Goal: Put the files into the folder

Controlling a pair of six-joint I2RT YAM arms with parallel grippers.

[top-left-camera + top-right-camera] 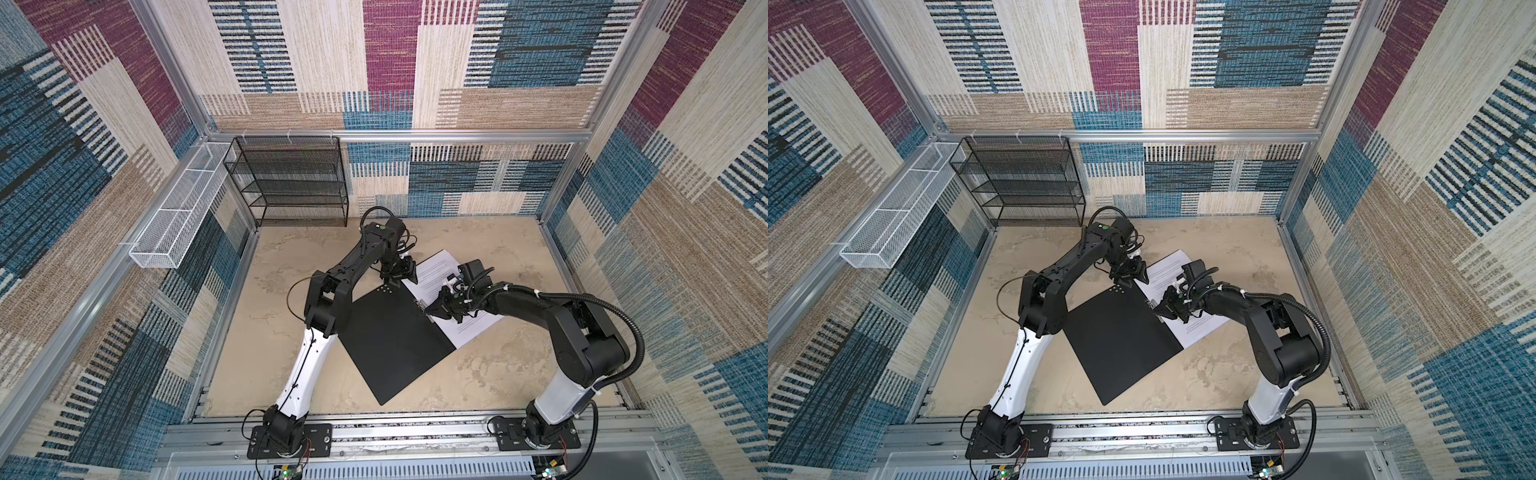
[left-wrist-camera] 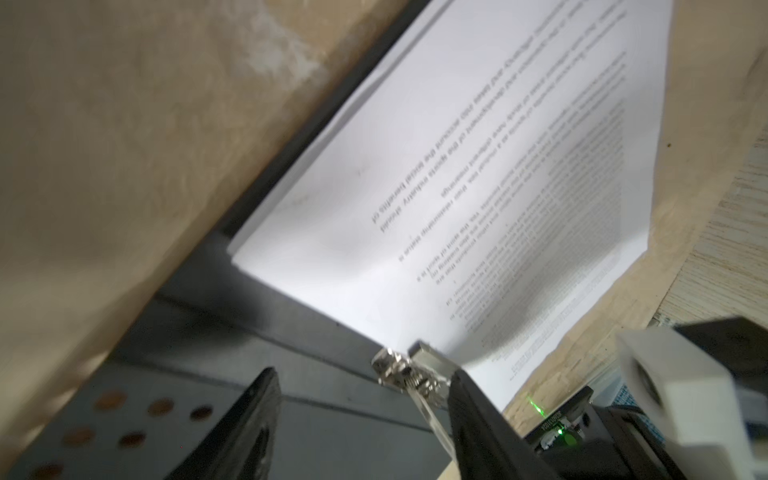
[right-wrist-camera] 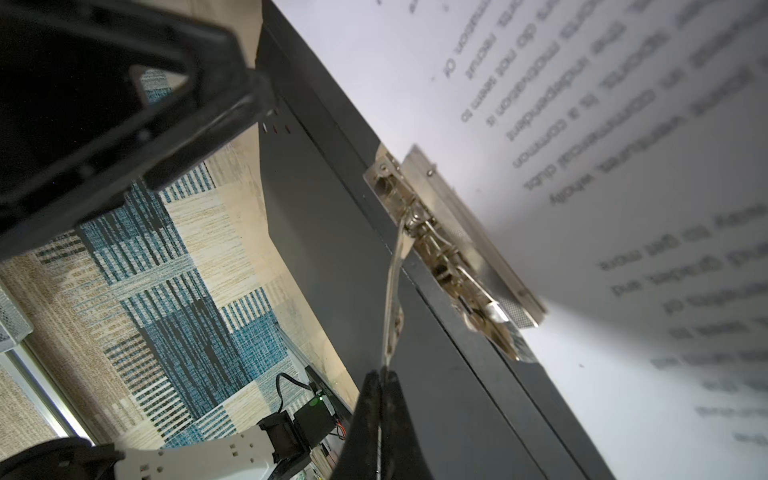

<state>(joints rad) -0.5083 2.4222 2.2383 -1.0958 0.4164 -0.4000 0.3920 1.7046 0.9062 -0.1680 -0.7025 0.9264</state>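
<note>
Pinches the springy metal clip lever [image 3: 392,299] in the closed right hand [image 1: 427,309] at frame centre, holds the left hand [image 1: 398,276] spread and empty over the upper corner of the stiff folder [image 1: 390,340] on the counter [image 1: 270,291], likely better pressing than pinching the thin, floppy files [image 1: 436,270] on its right half

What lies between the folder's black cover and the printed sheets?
The metal spine clip, on the fold of the folder, at the edge of the sheets; the right gripper pinches its lever. The right wrist view shows it.
</note>
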